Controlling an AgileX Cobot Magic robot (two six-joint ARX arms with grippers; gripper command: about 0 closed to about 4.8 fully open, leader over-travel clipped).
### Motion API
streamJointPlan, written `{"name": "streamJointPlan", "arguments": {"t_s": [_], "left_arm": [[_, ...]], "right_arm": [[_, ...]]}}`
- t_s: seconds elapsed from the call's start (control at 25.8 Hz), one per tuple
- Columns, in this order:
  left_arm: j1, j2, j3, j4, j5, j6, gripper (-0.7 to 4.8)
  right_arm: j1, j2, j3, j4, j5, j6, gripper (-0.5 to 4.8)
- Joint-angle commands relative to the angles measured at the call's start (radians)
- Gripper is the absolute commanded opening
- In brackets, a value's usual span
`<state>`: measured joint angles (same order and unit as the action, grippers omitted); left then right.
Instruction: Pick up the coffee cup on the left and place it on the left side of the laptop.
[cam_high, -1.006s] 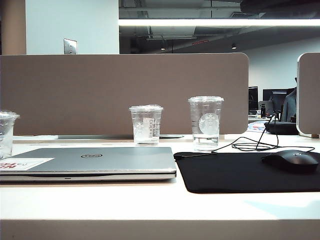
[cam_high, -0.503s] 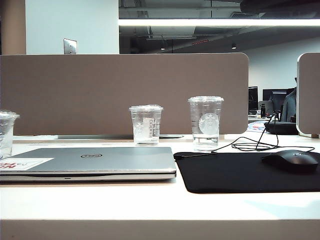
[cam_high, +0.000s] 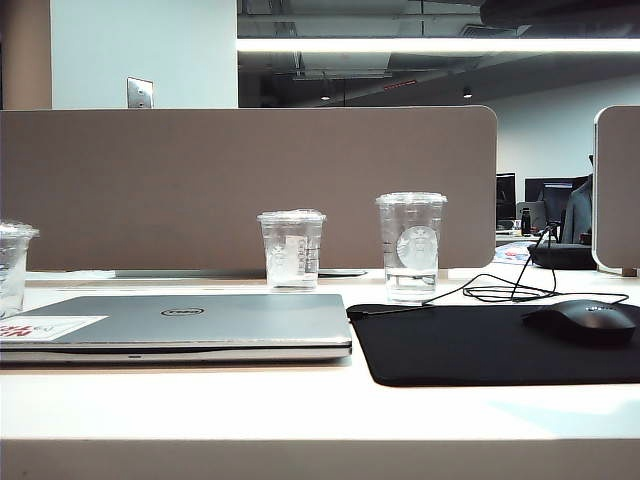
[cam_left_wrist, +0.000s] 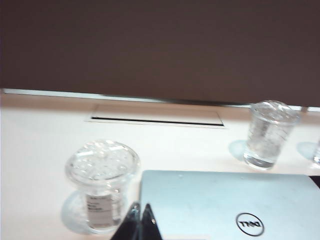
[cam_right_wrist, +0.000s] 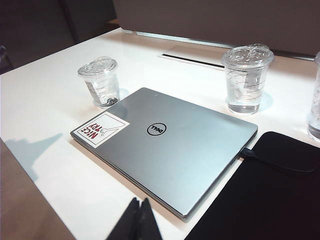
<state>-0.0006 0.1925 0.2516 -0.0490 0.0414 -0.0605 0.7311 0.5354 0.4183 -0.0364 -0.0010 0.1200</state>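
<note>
The coffee cup (cam_left_wrist: 102, 184) is seen upright on the counter (cam_left_wrist: 40, 150), just beside the laptop (cam_left_wrist: 225, 205), at about eleven o'clock from the nearer, closed, empty left hand (cam_left_wrist: 139, 216). The right hand (cam_right_wrist: 139, 210), also closed, is farther off.

- The desk (cam_high: 300, 410) is a pale white surface backed by a brown-grey partition.
- The laptop (cam_high: 190, 322), closed, lies flat on the desk's left half, with a sticker at its near left corner.
- The coffee cup (cam_high: 12, 265) stands upright on the desk just left of the laptop, close to its far left corner.
- A mid-height clear cup (cam_high: 292, 248) stands behind the laptop.
- The tallest cup (cam_high: 411, 245) stands behind the mouse pad.
- A black mouse pad (cam_high: 490, 345) lies just right of the laptop.
- A black cable (cam_high: 495, 292) trails over the desk behind the pad.
</note>
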Motion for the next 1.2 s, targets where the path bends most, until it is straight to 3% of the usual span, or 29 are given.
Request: {"name": "streamJointPlan", "arguments": {"t_s": [0.04, 0.46, 1.2], "left_arm": [[-0.027, -0.031, -0.039, 0.056, -0.019, 0.009, -0.06], [-0.034, -0.192, -0.177, 0.085, -0.030, 0.080, -0.06], [-0.035, -0.190, -0.245, 0.070, -0.044, 0.049, -0.05]], "right_arm": [[0.000, -0.003, 0.005, 0.015, -0.001, 0.003, -0.04], [0.000, -0.003, 0.005, 0.014, -0.002, 0.003, -0.04], [0.000, -0.003, 0.005, 0.010, -0.001, 0.003, -0.04]]}}
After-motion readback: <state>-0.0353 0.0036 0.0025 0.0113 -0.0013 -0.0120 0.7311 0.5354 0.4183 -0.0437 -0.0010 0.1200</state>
